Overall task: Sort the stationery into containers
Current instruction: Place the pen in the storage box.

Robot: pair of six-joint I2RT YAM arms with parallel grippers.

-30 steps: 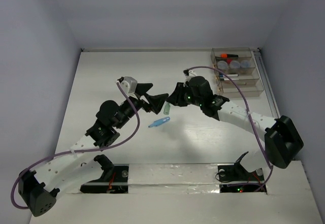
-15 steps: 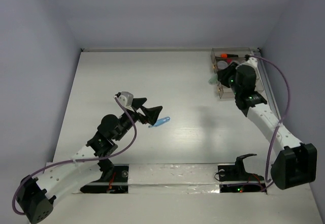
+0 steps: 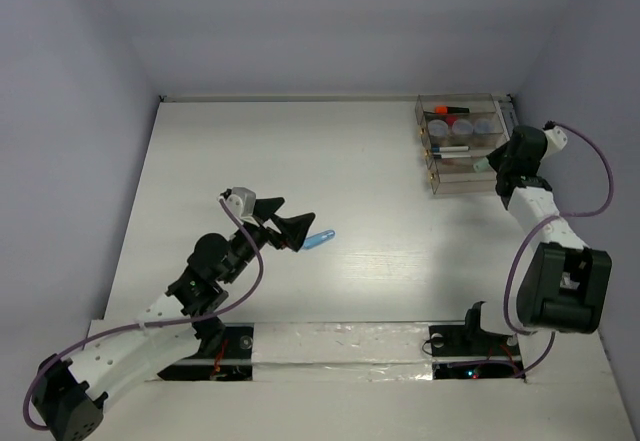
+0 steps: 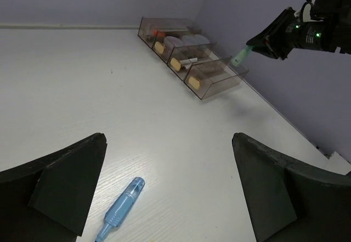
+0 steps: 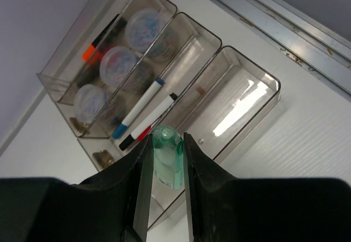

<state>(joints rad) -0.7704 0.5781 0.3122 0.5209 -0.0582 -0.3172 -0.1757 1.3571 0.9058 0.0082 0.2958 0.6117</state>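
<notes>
Right gripper: I am seeing its two black fingers clamping a pale green highlighter by its sides, a short translucent barrel with its rounded end pointing away from the wrist. It is hanging in the air over the near end of the organiser, above the compartment closest to the fingers. The organiser is clear, brown-tinted hard plastic in three long stepped troughs, its walls catching glare. Thin white pens are lying in the middle trough. Three round pots with smooth lids are sitting in the farthest one, alongside an orange-black highlighter.

Left gripper: its matt black wedge-shaped fingers are standing wide apart, gripping nothing. A light blue highlighter is lying flat on the white wood-grain table, below the gap, nearer the left finger, not touching it.
</notes>
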